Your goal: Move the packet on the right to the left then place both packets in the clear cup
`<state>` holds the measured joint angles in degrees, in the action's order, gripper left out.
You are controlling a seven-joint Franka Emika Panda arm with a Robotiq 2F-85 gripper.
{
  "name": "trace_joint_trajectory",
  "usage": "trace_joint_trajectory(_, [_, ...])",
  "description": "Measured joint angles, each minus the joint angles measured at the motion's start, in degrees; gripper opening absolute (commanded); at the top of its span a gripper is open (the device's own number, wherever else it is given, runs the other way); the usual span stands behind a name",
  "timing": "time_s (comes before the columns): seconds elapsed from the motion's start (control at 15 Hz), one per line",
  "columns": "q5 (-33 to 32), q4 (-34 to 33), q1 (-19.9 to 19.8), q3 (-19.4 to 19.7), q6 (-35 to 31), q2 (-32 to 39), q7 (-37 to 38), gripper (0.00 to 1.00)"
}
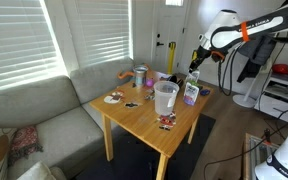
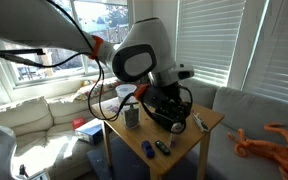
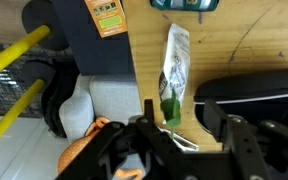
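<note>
A pale purple-and-white packet (image 1: 191, 93) stands near the table's right edge, just right of the clear cup (image 1: 165, 97). My gripper (image 1: 193, 70) hangs open right above the other packet, just behind this one. In the wrist view the other packet (image 3: 175, 60) is long and pale with a green end, and that end lies between my open fingers (image 3: 181, 112), nearer one finger. Nothing is held. I can clearly pick out the other packet. In an exterior view the arm (image 2: 144, 55) hides part of the table.
On the wooden table (image 1: 134, 115) are a silvery metal can, a flat white-and-brown cutout and a dark red-and-white flat item (image 1: 166, 121). A grey sofa (image 1: 44, 110) is beside the table. A teal object (image 3: 184, 4) lies beyond the packet.
</note>
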<state>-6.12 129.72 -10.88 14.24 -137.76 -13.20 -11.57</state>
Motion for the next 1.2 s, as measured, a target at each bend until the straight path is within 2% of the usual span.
trace_joint_trajectory(0.27, [0.02,-0.33,0.10,-0.34,-0.08,0.79,-0.14,0.00])
trace_joint_trajectory(0.4, [-0.01,-0.51,0.11,-0.84,-0.07,0.70,-0.14,0.05])
trace_joint_trajectory(0.8, [-0.01,-0.69,0.48,-2.83,0.38,-2.39,-0.04,0.05])
trace_joint_trajectory(1.2, [-0.03,0.45,0.65,-5.33,7.17,-8.57,2.73,0.05])
